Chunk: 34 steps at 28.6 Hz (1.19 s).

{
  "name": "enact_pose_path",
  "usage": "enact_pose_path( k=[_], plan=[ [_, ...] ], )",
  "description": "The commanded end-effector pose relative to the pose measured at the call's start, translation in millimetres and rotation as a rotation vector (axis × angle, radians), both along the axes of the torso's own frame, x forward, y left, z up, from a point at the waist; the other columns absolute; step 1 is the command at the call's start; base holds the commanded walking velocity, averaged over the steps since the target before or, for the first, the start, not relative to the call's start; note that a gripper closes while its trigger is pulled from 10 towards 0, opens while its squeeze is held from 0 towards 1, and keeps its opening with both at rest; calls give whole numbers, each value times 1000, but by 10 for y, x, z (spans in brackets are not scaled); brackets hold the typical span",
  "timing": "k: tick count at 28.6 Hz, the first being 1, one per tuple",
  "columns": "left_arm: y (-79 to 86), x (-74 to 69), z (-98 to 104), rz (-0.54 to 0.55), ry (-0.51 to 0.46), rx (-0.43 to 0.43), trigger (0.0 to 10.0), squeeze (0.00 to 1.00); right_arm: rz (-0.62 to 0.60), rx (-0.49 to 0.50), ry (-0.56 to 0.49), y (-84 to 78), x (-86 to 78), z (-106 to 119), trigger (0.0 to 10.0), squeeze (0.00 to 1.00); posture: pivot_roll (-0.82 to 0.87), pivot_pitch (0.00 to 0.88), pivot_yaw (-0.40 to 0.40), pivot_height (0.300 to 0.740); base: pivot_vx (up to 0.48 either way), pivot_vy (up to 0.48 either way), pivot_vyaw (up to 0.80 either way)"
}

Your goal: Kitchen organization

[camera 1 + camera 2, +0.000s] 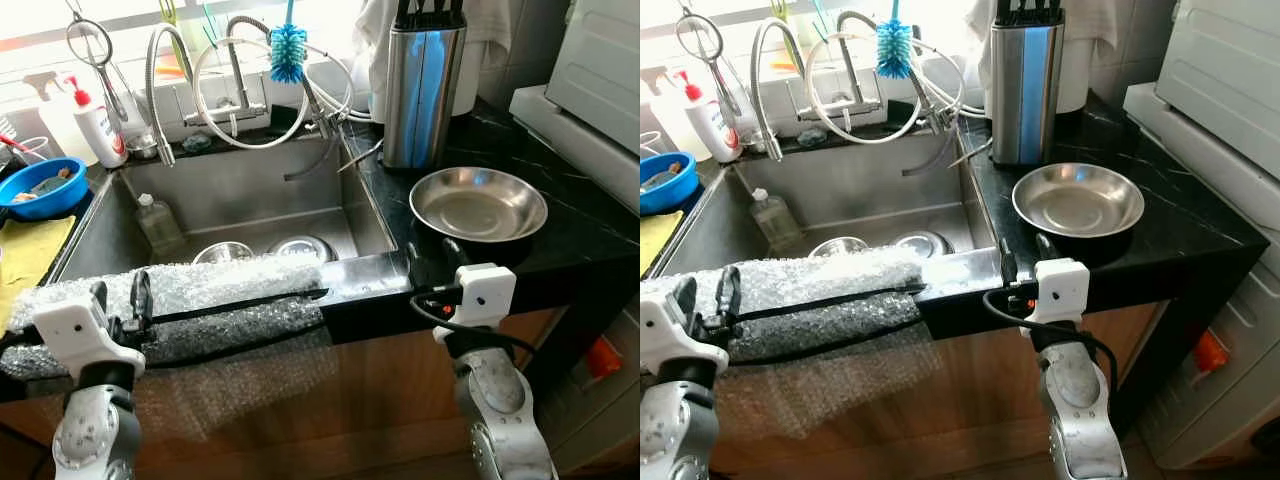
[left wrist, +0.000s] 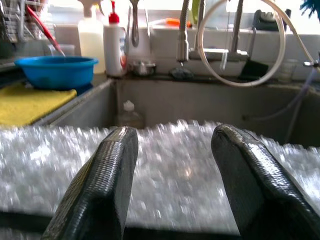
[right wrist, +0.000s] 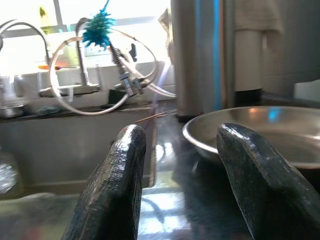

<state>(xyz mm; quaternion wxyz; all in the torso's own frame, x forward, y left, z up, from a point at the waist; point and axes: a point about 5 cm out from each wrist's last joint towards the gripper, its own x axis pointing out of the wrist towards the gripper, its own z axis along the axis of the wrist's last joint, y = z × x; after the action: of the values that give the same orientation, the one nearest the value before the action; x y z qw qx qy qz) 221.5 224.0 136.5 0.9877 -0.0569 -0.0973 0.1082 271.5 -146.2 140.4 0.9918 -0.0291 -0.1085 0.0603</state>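
Black counter before us: our right gripper, fingers apart, faces a steel bowl; our left gripper, fingers apart, meets bubble wrap fronting the sink.

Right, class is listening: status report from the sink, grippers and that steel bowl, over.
Left end effector open over bubble wrap at sink edge. Right end effector open, just short of steel bowl on black counter. Knife block stands behind bowl.
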Motion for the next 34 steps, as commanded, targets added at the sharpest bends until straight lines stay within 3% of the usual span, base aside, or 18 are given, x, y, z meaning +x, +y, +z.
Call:
enact_pose_path(
  k=[1, 8, 13, 17, 19, 25, 31, 34],
  plan=[
    [8, -7, -6, 6, 10, 21, 10000, 0, -27, -9, -2, -11, -10, 43, 10000, 0, -120, 0, 124, 740, 0, 0, 0],
    [-27, 9, -26, -7, 17, 16, 10000, 0, -97, 54, -25, -84, -2, 197, 10000, 0, -124, 0, 126, 740, 0, 0, 0],
    [-93, 39, -56, -39, 25, 16, 10000, 0, -305, 121, -40, -372, 125, 493, 10000, 0, -135, 0, 129, 740, 0, 0, 0],
    [-100, 45, -62, -43, 27, 15, 10000, 0, -346, 206, -47, -477, 166, 582, 10000, 0, -132, 0, 128, 740, 0, 0, 0],
    [-103, 48, -67, -45, 29, 15, 10000, 0, -406, 313, -40, -590, 195, 620, 10000, 0, -132, 0, 128, 740, 0, 0, 0],
    [-113, 64, -81, -55, 36, 18, 10000, 0, -554, 503, 34, -824, 287, 583, 10000, 0, -128, 0, 129, 740, 0, 0, 0],
    [-128, 77, -92, -69, 43, 19, 10000, 0, -634, 609, 131, -971, 410, 458, 10000, 0, -118, 0, 129, 740, 0, 0, 0],
    [-133, 81, -95, -71, 46, 20, 10000, 0, -656, 614, 179, -986, 480, 429, 10000, 0, -117, 0, 129, 740, 0, 0, 0]
  ],
)
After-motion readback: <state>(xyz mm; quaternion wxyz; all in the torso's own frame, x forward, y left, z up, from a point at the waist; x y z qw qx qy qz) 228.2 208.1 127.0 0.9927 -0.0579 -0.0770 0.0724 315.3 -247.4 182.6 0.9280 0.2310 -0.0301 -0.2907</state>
